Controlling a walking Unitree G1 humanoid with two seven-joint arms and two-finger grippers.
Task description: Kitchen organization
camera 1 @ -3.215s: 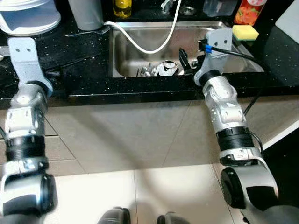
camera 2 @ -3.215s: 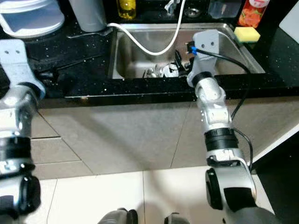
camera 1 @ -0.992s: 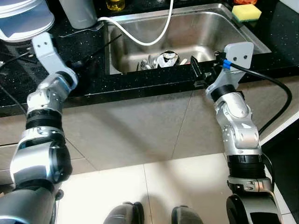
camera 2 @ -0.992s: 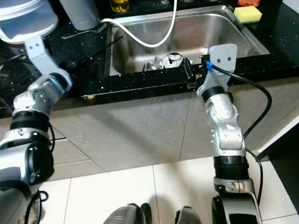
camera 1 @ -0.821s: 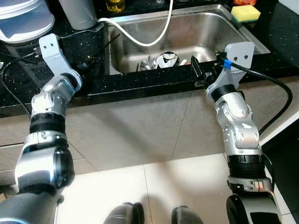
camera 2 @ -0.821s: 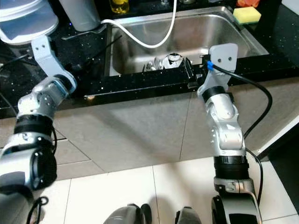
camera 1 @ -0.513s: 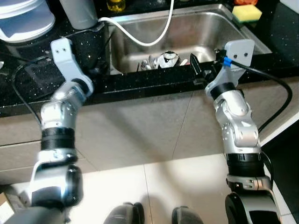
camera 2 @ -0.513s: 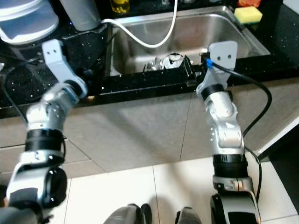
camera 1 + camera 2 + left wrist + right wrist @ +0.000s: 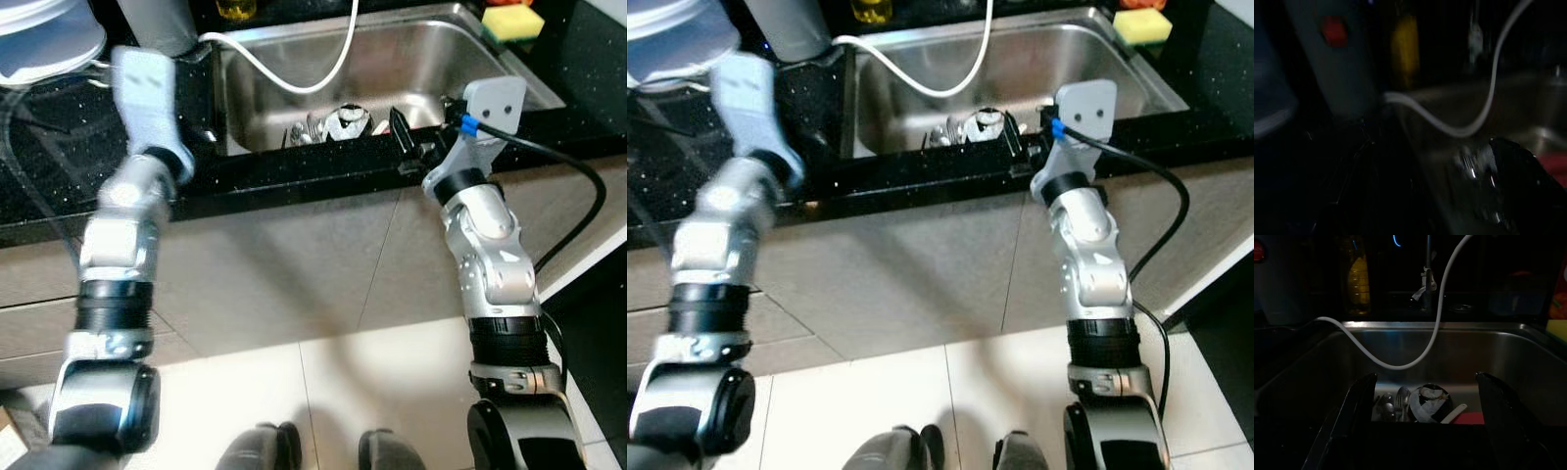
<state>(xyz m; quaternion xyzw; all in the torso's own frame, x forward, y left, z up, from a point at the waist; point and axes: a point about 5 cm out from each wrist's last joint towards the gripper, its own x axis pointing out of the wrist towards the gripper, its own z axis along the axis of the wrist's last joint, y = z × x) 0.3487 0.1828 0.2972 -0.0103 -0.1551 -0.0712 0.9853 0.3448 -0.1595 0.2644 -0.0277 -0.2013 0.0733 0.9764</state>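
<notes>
A steel sink (image 9: 441,69) is set in the black counter (image 9: 59,157). At its near end lie a bowl (image 9: 1432,401), several pieces of cutlery (image 9: 1393,404) and something red (image 9: 1469,417). A white hose (image 9: 294,83) loops from the tap (image 9: 1425,279) over the sink's left rim. My right gripper (image 9: 407,147) hovers at the sink's front rim, open and holding nothing, with its fingers (image 9: 1359,416) wide apart on either side of the dishes. My left gripper (image 9: 196,132) is blurred, over the counter just left of the sink.
A grey canister (image 9: 157,24) and a pale lidded container (image 9: 49,34) stand on the counter at the back left. A yellow bottle (image 9: 1359,279) stands behind the sink, and a yellow sponge (image 9: 511,20) lies at its right corner. Below are cabinet fronts and tiled floor (image 9: 323,392).
My left arm has swung right along the counter toward the sink's left rim and is still moving. My right gripper has stayed at the sink's front rim.
</notes>
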